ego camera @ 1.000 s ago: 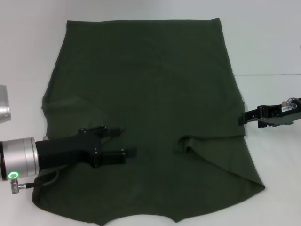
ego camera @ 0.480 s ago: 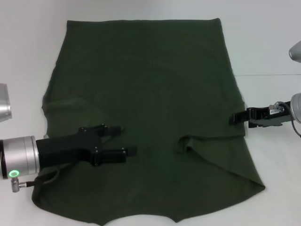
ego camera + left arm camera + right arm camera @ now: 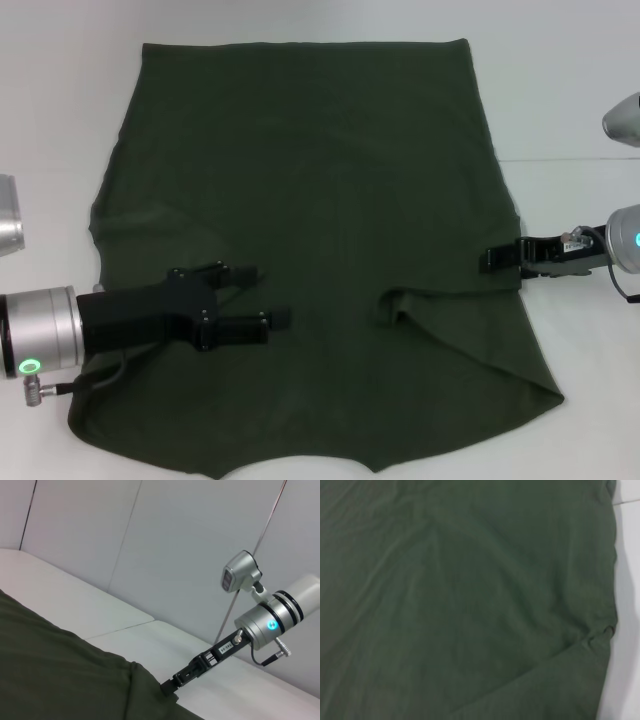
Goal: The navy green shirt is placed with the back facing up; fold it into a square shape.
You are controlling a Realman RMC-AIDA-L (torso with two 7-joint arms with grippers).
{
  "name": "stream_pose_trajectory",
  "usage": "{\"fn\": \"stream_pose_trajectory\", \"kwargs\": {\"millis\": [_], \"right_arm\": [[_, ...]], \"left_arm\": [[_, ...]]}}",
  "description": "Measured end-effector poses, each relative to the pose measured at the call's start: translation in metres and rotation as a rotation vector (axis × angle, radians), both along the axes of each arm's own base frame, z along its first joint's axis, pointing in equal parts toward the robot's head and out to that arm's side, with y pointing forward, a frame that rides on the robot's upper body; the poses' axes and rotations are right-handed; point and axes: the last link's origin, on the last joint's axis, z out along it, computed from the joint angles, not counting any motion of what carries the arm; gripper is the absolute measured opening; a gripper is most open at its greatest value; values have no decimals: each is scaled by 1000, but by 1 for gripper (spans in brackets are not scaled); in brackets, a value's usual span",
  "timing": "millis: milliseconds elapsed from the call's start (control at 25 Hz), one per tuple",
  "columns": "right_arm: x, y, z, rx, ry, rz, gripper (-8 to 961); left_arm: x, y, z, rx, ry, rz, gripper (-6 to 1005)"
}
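The navy green shirt (image 3: 310,180) lies spread flat on the white table, plain side up, with a folded-in flap near its lower middle. My left gripper (image 3: 270,295) hovers open over the shirt's lower left part, nothing between its fingers. My right gripper (image 3: 490,260) reaches in from the right and its tip lies on the shirt's right edge, at the sleeve corner. In the left wrist view, the right gripper (image 3: 170,686) meets the shirt (image 3: 50,670) at a small raised fold. Shirt cloth (image 3: 470,605) fills the right wrist view.
The white table (image 3: 570,100) has a seam line running off to the right. Bare table borders the shirt on the left, right and far sides. The shirt's neckline reaches the near edge of the head view. Grey wall panels stand behind the table.
My right gripper has moved left, a little further in over the shirt's right edge. My left gripper has stayed almost still over the lower left part.
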Motion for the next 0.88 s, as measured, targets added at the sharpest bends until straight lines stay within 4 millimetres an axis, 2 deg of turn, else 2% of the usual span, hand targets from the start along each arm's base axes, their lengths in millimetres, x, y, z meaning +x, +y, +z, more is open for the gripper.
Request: {"fn": "stream_pose_trajectory", "kwargs": {"millis": [400,880], "right_arm": [[0,-1,-6,2,1,12,736],[-13,3,-8,10,56,39,735]], "left_arm": [[0,0,0,-2,-3,0,941],[0,0,0,1,-8,3,941]]}}
